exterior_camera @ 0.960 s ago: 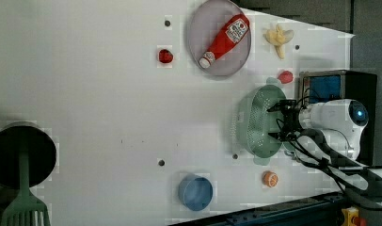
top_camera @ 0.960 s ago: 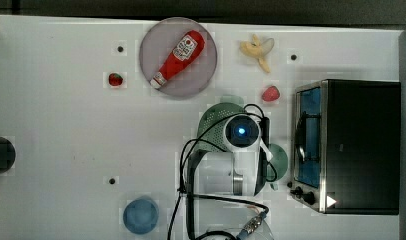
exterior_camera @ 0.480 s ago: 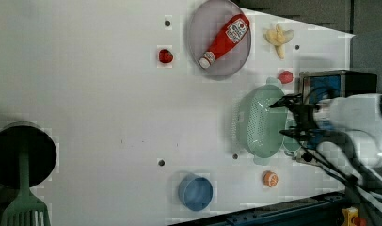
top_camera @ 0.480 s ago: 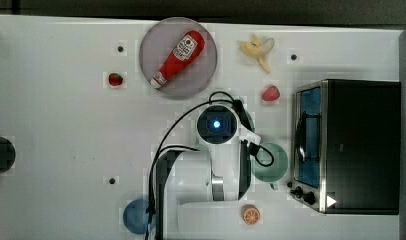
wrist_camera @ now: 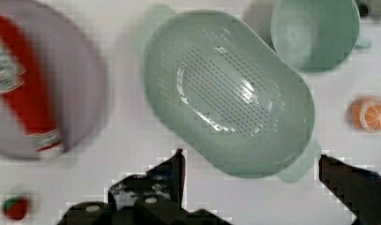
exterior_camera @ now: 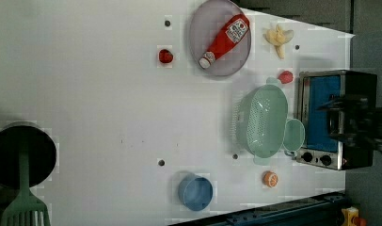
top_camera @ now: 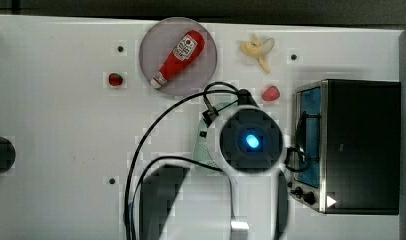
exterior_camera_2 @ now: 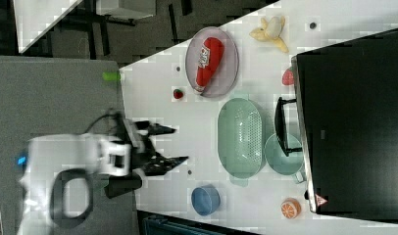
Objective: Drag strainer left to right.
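A white table [exterior_camera: 85, 94] carries everything. Largest on it is a black toaster oven [exterior_camera_2: 354, 122] with a blue-lit glass door and a small red warning triangle near one corner; no wording can be read there.

In the left view, the pale green strainer [exterior_camera: 263, 121] lies open side up, holes dotting its inside, just beside the oven at the oven's 9 o'clock. A green cup [exterior_camera: 293, 135] touches the strainer's rim at about 4 o'clock, between strainer and oven.

At the strainer's 11 o'clock sits a round grey plate [exterior_camera: 197, 42] holding a red ketchup bottle [exterior_camera: 225, 34]; the bottle has a white label with dark print too small to read. A black pan [exterior_camera: 20, 153] with a green spatula [exterior_camera: 23, 207] across it sits at the left view's 8 o'clock edge. A blue cup [exterior_camera: 195, 192] stands at the strainer's 7 o'clock, well apart.

The robot's gripper [wrist_camera: 249, 161] hangs above the table with nothing in it, its dark fingers [wrist_camera: 174, 168] spread wide, the strainer's rim lying between them in the wrist view.

Smaller items: a peeled banana [exterior_camera: 278, 36] at 12 o'clock, a strawberry [exterior_camera: 285, 76] near the strainer's handle, another strawberry [exterior_camera: 165, 56] beside the plate, and an orange half [exterior_camera: 270, 179] at 6 o'clock.
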Controlling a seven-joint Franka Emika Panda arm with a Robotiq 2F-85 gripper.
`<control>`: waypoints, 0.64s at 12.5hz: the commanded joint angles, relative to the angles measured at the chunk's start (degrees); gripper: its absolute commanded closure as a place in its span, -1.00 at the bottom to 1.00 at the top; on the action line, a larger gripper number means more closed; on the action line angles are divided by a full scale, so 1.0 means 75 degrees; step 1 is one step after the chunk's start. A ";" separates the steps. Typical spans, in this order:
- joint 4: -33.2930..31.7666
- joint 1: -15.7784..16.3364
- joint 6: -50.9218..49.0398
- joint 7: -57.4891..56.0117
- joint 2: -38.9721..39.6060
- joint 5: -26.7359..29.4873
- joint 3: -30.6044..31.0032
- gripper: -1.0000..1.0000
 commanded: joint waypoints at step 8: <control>0.1270 -0.0035 -0.3151 -0.0965 -0.0906 -0.0021 0.0129 -1.00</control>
